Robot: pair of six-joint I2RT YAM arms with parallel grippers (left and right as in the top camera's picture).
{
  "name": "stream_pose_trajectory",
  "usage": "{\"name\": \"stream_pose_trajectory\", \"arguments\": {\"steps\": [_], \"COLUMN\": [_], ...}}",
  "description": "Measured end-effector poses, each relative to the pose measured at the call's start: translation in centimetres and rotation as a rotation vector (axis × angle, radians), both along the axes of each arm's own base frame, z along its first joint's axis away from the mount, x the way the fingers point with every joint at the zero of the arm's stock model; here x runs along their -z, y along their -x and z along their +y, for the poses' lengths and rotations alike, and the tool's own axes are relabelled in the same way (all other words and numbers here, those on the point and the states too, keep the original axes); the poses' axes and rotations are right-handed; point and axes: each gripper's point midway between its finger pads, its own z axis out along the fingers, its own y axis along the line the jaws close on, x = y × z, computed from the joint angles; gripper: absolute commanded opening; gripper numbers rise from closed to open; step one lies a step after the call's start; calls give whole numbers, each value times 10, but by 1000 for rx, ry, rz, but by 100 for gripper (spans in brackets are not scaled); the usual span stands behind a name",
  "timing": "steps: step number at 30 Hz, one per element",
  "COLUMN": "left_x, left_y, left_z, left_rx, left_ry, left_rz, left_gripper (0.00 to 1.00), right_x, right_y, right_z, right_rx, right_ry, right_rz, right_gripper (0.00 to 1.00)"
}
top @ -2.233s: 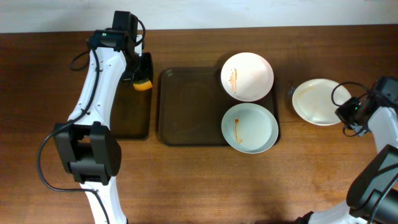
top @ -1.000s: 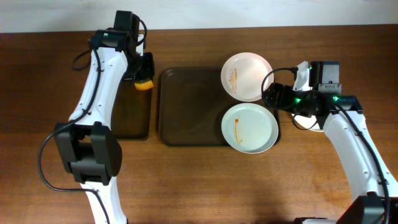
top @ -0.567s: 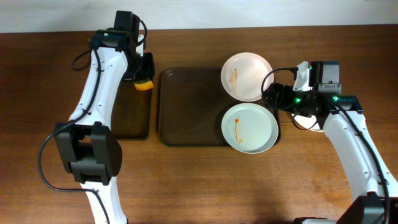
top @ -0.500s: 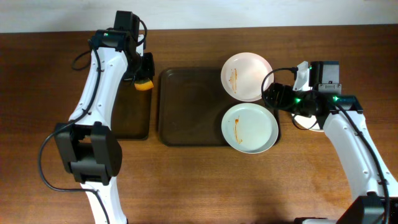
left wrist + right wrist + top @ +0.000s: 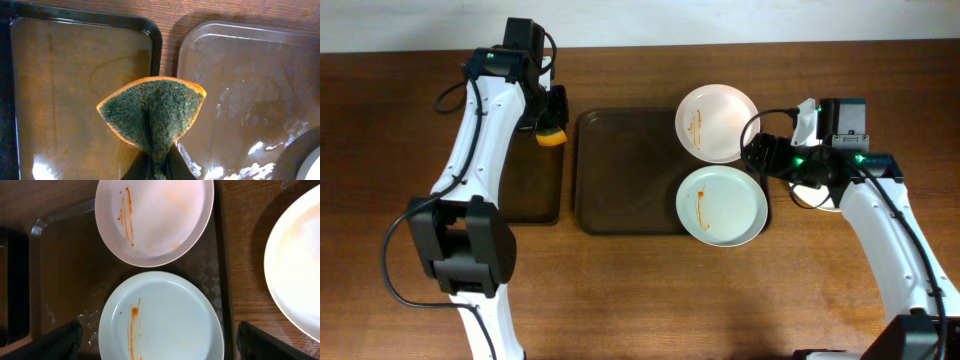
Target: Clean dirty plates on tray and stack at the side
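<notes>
While the left gripper [image 5: 550, 118] pinches a folded green-and-orange sponge [image 5: 152, 112] for scrubbing, the right gripper [image 5: 758, 158] hangs wide open, empty, by the sauce-streaked bluish round plate [image 5: 170, 322], likely to grasp it.

Robotics lab: left arm [image 5: 480, 120] and right arm [image 5: 892, 240] at a wooden table [image 5: 640, 300].

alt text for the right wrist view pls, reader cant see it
Two whitish plates streaked with red-orange sauce sit on a dark brown tray, a pinkish plate at top and a bluish plate below it. A third plate lies on the wooden table at right, off the tray. The open right gripper shows dark fingertips in both bottom corners.
</notes>
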Motion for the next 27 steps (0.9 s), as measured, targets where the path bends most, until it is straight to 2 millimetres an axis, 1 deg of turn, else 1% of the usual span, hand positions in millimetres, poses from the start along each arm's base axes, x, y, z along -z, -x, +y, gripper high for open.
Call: {"name": "stream_pose_trajectory", "arguments": {"steps": [10, 14, 17, 18, 19, 20, 21, 22, 23, 24, 25, 26, 27], "left_x": [0, 1, 3, 3, 4, 4, 4, 4, 3, 3, 3, 2, 2], "left_y": [0, 3, 9, 12, 13, 13, 13, 14, 15, 16, 18, 19, 18], "left_z": [0, 1, 2, 2, 2, 2, 0, -5, -18, -29, -39, -52, -56], "left_rx": [0, -1, -1, -1, -1, 0, 10, 39, 102, 145, 178, 215, 228], "left_ry": [0, -6, -9, -10, -11, -11, -13, -17, -21, -24, -27, -29, -30], "left_rz": [0, 13, 38, 49, 55, 56, 55, 52, 47, 41, 36, 27, 20], "left_gripper": [0, 0, 0, 0, 0, 0, 0, 0, 0, 0, 0, 0, 0], "right_x": [0, 0, 0, -4, -11, -12, -14, -16, -14, -7, 4, 19, 28], "right_y": [0, 0, 0, -6, -16, -17, -18, -18, -13, 0, 19, 43, 57], "right_z": [0, 0, 0, 0, 0, 1, 4, 9, 13, 15, 13, 4, -6], "right_rx": [0, 0, 0, 0, 0, -3, -5, -20, -44, -64, -55, -4, 53], "right_ry": [0, 0, 0, 1, 2, -8, -25, -53, -68, -68, -59, -23, 21], "right_rz": [0, 0, 0, -29, -81, -86, -92, -96, -80, -19, 75, 204, 279], "right_gripper": [98, 98, 98, 98, 98, 98, 93, 57, 49, 49, 49, 49, 49]}}
